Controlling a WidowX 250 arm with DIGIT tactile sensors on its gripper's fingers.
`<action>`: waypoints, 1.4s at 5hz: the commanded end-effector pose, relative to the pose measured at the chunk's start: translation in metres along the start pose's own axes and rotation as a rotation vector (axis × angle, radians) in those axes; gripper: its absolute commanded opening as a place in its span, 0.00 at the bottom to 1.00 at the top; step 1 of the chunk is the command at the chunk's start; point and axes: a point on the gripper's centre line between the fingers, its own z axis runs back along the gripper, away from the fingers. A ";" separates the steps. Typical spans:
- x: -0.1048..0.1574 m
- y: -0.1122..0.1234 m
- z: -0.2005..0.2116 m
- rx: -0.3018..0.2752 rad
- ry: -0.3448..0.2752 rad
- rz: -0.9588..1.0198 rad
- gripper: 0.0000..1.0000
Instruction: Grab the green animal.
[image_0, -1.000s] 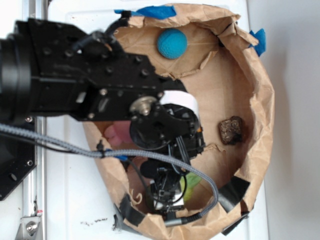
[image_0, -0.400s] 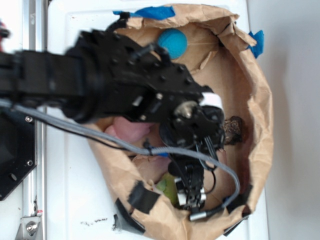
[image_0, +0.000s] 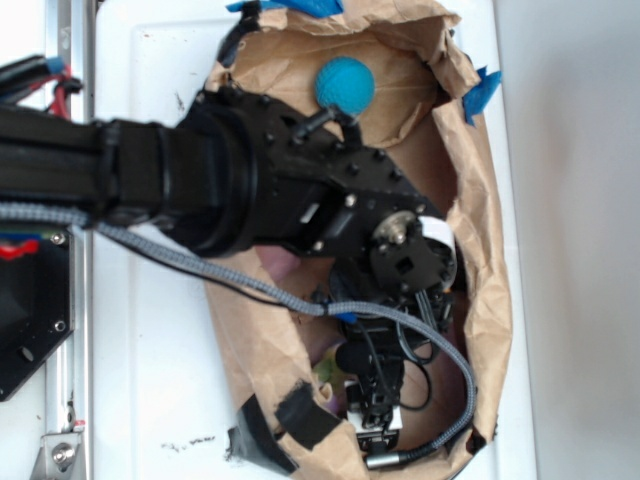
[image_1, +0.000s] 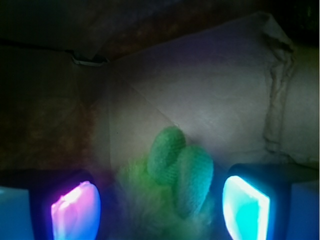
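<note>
My arm has swung over and down into the paper bag (image_0: 480, 300), so now my gripper (image_1: 160, 200) hangs right over the green animal (image_1: 180, 172). My jaws are spread wide, 1 on each side of it, not squeezing yet. I think I only need to go a bit lower and close. The blue ball (image_0: 345, 86) sits far off at the other end of the bag. The pink toy (image_0: 285, 265) is mostly hidden under my arm. The bag walls crowd in close.
</note>
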 end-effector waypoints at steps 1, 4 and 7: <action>-0.016 -0.009 -0.018 0.042 0.027 -0.017 0.00; -0.047 -0.023 -0.015 0.059 0.000 -0.079 0.00; -0.058 -0.015 0.030 0.156 -0.141 -0.015 0.00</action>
